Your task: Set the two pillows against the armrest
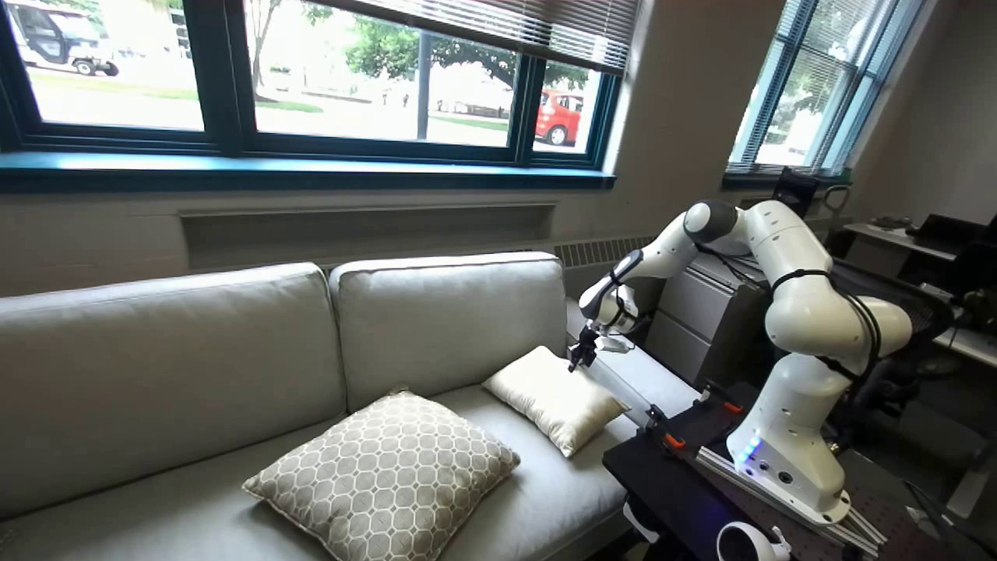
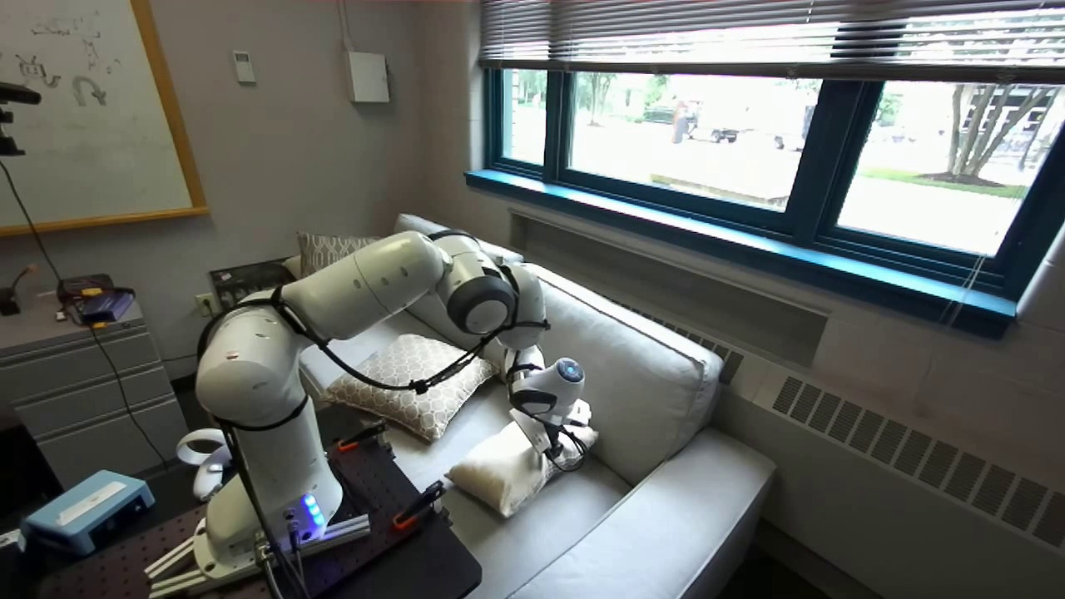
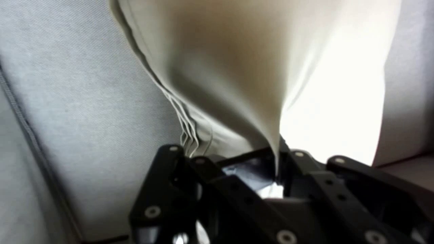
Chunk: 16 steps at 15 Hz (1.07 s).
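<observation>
The tool (image 3: 278, 164) is clenched on a fold of the cream pillow (image 1: 547, 397), its cloth drawn up to a point, and the pillow rests on the sofa seat (image 1: 545, 492) near the armrest (image 2: 661, 528), with a strip of seat showing between the two. Farther along, well away from that armrest, the larger beige pillow (image 1: 385, 475) with the lattice pattern lies by itself.

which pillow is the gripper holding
The cream pillow, its fabric pinched up in the gripper; the lattice pillow and the far patterned pillow are outside its grip.
</observation>
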Motion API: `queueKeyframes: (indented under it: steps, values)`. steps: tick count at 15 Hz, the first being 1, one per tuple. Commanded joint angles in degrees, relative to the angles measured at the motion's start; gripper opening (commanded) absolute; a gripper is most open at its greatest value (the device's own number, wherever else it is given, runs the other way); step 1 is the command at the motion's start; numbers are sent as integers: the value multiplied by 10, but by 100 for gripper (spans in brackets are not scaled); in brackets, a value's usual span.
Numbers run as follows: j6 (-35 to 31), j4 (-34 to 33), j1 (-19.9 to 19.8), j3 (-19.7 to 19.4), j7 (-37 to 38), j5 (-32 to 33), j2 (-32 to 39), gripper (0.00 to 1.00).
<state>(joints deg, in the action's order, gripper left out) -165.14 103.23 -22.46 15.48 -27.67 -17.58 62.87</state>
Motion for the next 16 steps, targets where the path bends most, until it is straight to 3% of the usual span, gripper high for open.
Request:
queueKeyframes:
  steps: [1, 3, 7, 10, 13, 16]
  values:
    - [-32, 68, -21, -8, 46, 25, -50, 0]
    - [-79, 95, -12, -33, 90, 26, -73, 0]
    - [-165, 142, 55, -121, 194, 40, -124, 0]
    - [-203, 155, 151, -221, 280, 30, -142, 0]
    - [-198, 155, 276, -346, 364, 7, -128, 0]
    - [-158, 156, 345, -404, 418, 3, -110, 0]
